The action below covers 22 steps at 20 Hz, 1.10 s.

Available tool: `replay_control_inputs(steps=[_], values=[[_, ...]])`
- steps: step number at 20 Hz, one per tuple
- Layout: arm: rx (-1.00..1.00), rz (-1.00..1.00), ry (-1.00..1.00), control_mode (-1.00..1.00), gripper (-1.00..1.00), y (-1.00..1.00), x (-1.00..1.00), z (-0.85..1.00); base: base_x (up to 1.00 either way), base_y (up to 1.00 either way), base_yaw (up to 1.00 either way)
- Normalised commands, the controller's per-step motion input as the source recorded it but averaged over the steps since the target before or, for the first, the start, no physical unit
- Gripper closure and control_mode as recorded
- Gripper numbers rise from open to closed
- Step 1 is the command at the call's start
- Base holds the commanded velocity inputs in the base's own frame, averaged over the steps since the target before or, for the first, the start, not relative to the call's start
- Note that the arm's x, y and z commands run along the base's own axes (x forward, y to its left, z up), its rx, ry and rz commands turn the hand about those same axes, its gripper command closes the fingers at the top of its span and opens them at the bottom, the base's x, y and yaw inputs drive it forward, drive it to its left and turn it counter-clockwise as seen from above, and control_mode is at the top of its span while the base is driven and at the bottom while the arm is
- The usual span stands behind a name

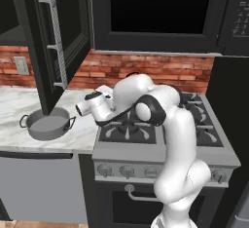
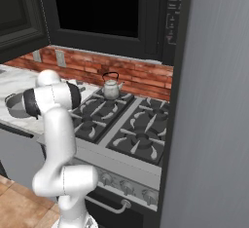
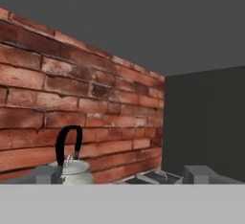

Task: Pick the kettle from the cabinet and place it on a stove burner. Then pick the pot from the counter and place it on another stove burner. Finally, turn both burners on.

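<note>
The kettle (image 2: pixel 111 90) stands upright on a rear stove burner (image 2: pixel 108 100) by the brick wall. The pot (image 1: pixel 47 123) sits on the tabletop (image 1: pixel 14 107). The claw (image 3: pixel 123 174) is spread, gripping nothing.

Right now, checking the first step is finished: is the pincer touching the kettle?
Apart. The hand view shows the kettle standing off beyond the open pincer, with brick wall behind it.
</note>
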Motion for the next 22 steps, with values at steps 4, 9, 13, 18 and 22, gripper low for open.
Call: replay_control_inputs(steps=[4,9,13,18,22], values=[[0.00,0.00,-0.02,-1.00,-1.00,-0.01,-0.69,0.39,0.00,0.00,0.00],[0.00,0.00,-0.01,-1.00,-1.00,-0.11,-0.68,0.32,0.00,0.00,0.00],[0.00,0.00,-0.01,-1.00,-1.00,-0.19,-0.68,0.22,0.00,0.00,0.00],[0.02,0.00,0.00,-1.00,-1.00,-0.20,-0.69,0.25,0.00,0.00,0.00],[0.07,0.00,0.00,-1.00,-1.00,-0.18,-0.64,0.30,0.00,0.00,0.00]])
